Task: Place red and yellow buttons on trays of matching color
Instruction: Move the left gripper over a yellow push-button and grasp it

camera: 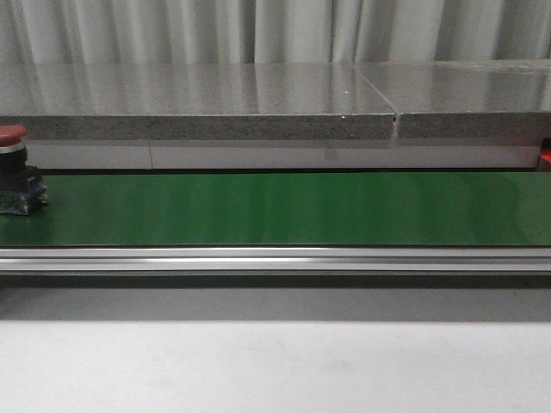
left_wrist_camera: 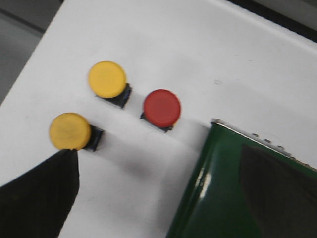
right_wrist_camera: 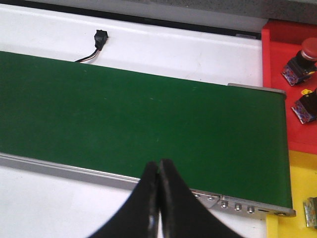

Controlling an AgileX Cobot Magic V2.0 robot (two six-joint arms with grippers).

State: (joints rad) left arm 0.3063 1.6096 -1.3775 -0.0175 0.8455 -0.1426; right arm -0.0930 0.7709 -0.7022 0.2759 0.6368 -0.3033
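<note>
Three buttons waiting on white table beside conveyor end: two yellow buttons (left_wrist_camera: 107, 79) (left_wrist_camera: 70, 131), one red button (left_wrist_camera: 162, 107). Another red button (camera: 12, 136) riding green belt (camera: 275, 209) at far left. Right gripper (right_wrist_camera: 158, 198) pressed together, empty, above belt near red tray (right_wrist_camera: 277, 64) and yellow tray (right_wrist_camera: 297, 173). Left gripper (left_wrist_camera: 39, 198): open, empty. Transfer step likely; next, spread and intercept.
</note>
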